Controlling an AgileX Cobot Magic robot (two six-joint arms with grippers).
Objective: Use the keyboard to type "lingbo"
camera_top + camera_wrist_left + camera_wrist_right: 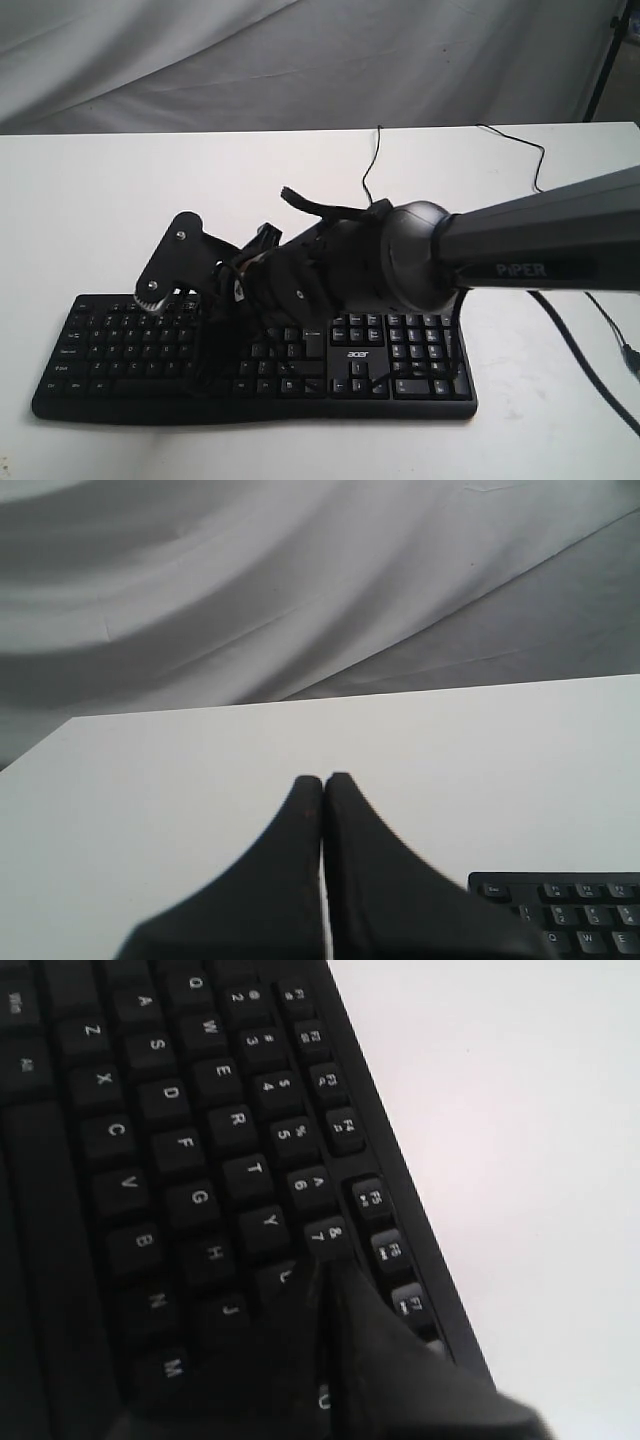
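Smooth white table [100, 200], matte black keyboard [120, 350], tapered right pincer [322, 1265]

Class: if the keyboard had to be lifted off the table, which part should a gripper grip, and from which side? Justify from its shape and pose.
Probably the left short end of the keyboard, approached from the left, jaws closing over top and underside. It lies flat and low, that end is bare, the right gripper hangs over the letter keys, and the cable leaves the far edge.

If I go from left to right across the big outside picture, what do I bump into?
keyboard letter keys → acer logo → number pad → PiPER label
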